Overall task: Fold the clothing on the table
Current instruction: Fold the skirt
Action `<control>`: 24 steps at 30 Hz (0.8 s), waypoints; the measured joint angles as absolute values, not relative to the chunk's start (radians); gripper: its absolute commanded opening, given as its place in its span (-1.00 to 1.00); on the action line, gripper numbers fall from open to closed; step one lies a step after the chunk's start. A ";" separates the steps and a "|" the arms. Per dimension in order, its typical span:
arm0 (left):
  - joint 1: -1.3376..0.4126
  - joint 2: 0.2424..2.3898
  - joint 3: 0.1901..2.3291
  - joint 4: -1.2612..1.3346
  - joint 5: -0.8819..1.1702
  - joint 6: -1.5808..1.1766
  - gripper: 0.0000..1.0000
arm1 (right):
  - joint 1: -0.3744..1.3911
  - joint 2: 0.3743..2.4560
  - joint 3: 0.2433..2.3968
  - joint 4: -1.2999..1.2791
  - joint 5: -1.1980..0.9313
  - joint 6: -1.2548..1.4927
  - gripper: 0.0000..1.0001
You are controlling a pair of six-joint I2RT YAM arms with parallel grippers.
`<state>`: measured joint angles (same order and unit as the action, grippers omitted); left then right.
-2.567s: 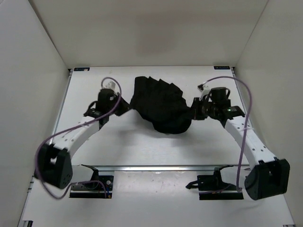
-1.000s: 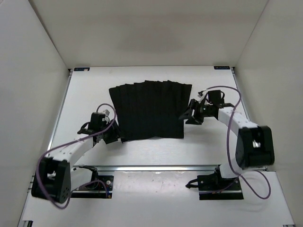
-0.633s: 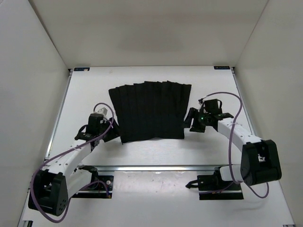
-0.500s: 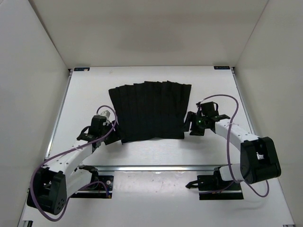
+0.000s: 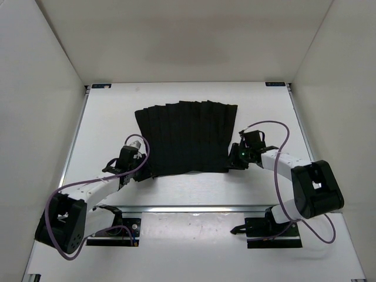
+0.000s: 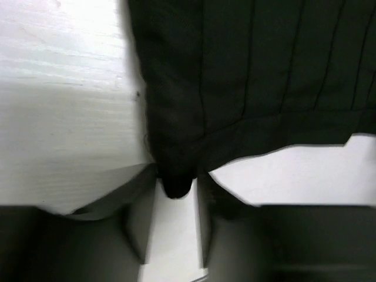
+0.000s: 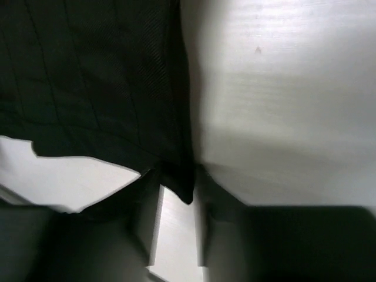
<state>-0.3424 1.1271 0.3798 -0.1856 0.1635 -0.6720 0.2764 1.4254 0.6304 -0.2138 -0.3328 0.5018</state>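
The clothing point(image 5: 187, 138) is a black pleated garment spread flat in the middle of the white table point(image 5: 106, 117). My left gripper point(image 5: 140, 169) is at its near left corner. In the left wrist view that corner point(image 6: 175, 187) pokes into the gap of the left gripper point(image 6: 176, 194), whose fingers still stand apart. My right gripper point(image 5: 231, 163) is at the near right corner. The right wrist view shows the pointed corner point(image 7: 187, 191) inside the right gripper point(image 7: 178, 202), with bare table visible between the fingers.
A metal rail point(image 5: 194, 207) runs along the table's near edge in front of the arm bases. White walls close in the left, right and far sides. Purple cables point(image 5: 276, 126) loop above both arms.
The clothing went from a bunched heap to lying flat. Both grippers have since slid in to its near corners, and their jaws have narrowed around the corners.
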 measured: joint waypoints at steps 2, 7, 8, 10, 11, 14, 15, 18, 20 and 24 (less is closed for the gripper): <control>-0.340 1.146 0.376 -0.165 0.159 -0.675 -0.87 | 0.281 1.453 0.630 -0.181 -0.347 0.505 -0.98; -0.332 1.159 0.383 -0.165 0.149 -0.659 -1.00 | 0.295 1.464 0.640 -0.206 -0.371 0.508 -1.00; -0.331 1.152 0.387 -0.181 0.147 -0.655 -1.00 | 0.298 1.454 0.646 -0.230 -0.370 0.505 -1.00; -0.327 1.114 0.401 -0.233 0.146 -0.648 -1.00 | 0.300 1.404 0.663 -0.300 -0.367 0.500 -1.00; -0.321 1.089 0.412 -0.260 0.147 -0.644 -1.00 | 0.296 1.364 0.672 -0.333 -0.368 0.496 -1.00; -0.308 1.018 0.492 -0.342 0.151 -0.630 -1.00 | 0.246 1.241 0.735 -0.416 -0.399 0.481 -0.99; -0.308 0.998 0.530 -0.369 0.152 -0.625 -1.00 | 0.225 1.211 0.760 -0.437 -0.413 0.470 -1.00; -0.319 0.939 0.624 -0.421 0.165 -0.607 -1.00 | 0.178 1.141 0.827 -0.500 -0.440 0.436 -1.00; -0.331 0.890 0.645 -0.458 0.170 -0.590 -1.00 | 0.175 1.100 0.835 -0.541 -0.451 0.418 -0.99; -0.337 0.799 0.642 -0.590 0.190 -0.563 -1.00 | 0.202 0.988 0.820 -0.662 -0.468 0.402 -1.00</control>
